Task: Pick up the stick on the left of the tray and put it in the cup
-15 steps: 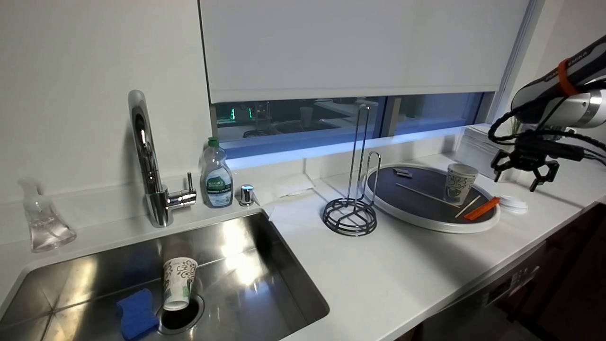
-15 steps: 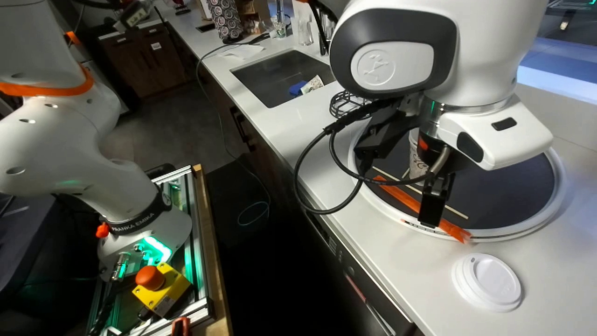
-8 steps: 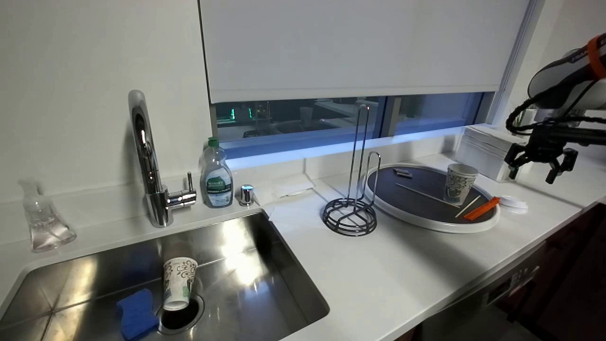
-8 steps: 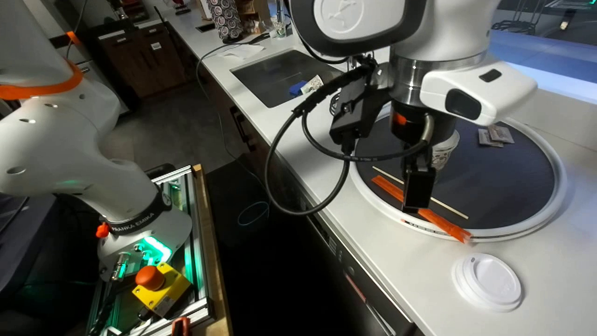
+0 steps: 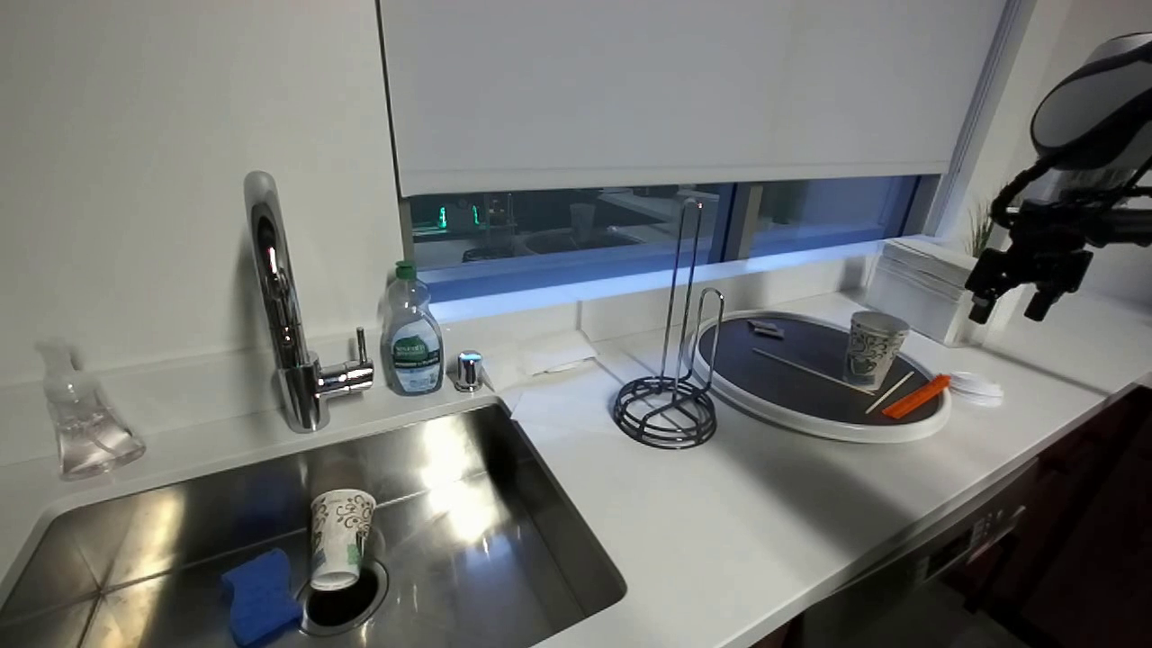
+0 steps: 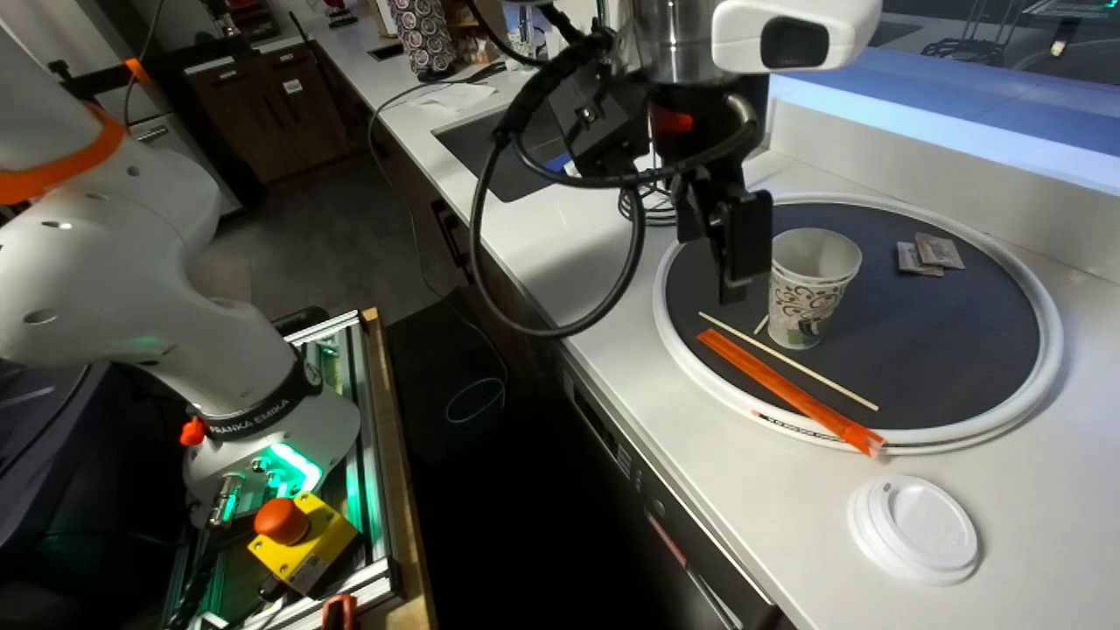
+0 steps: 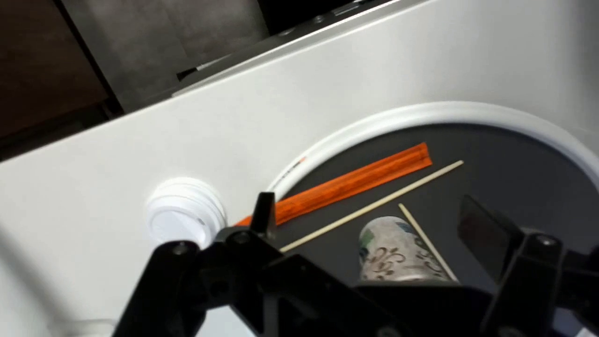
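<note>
Two thin, straight, pale sticks lie on the round dark grey tray with a white rim (image 6: 1050,350). The long stick (image 6: 827,380) lies beside an orange wrapper, and shows in the wrist view (image 7: 374,204). The other stick (image 5: 805,367) runs close beside the cup, partly hidden in an exterior view (image 6: 759,325) and in the wrist view (image 7: 426,238). The pale patterned paper cup (image 6: 805,306) stands upright on the tray; no dark tumbler shows. My gripper (image 5: 1010,308) is open and empty, above the tray's level; its fingers also show in the wrist view (image 7: 374,222).
An orange wrapper (image 6: 787,385) crosses the tray's rim. White lids (image 6: 919,525) lie on the counter beside the tray. Small packets (image 6: 929,252) lie on the tray. A wire stand (image 5: 666,409) and a steel sink (image 5: 504,540) with a fallen cup (image 5: 340,535) are beyond.
My arm has moved rightward in an exterior view, and left and up in an exterior view, where the cup and packets are now uncovered. The gripper has turned somewhat. Tray objects have not moved.
</note>
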Available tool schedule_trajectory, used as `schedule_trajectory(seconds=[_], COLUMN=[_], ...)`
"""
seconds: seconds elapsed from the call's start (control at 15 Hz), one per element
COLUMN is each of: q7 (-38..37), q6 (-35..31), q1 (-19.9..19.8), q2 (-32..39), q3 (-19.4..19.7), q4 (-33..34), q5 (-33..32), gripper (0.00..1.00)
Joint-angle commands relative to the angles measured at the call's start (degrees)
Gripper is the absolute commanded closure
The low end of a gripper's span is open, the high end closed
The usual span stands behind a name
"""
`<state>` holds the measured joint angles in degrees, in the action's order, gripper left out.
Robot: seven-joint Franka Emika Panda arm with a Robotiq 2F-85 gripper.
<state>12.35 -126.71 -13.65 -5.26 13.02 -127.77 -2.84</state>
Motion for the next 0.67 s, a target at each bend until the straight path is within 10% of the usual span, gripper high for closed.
schedule_trajectory(seconds=[0.0, 0.6], q7=[7.88, 13.47], q6=[-2.14, -5.02], q1=[3.56, 9.16], q2=[-2.87, 1.36], q3=[-1.48, -5.20], q4=[-2.38, 0.01], q5=[5.39, 15.45], gripper=[0.00, 0.00])
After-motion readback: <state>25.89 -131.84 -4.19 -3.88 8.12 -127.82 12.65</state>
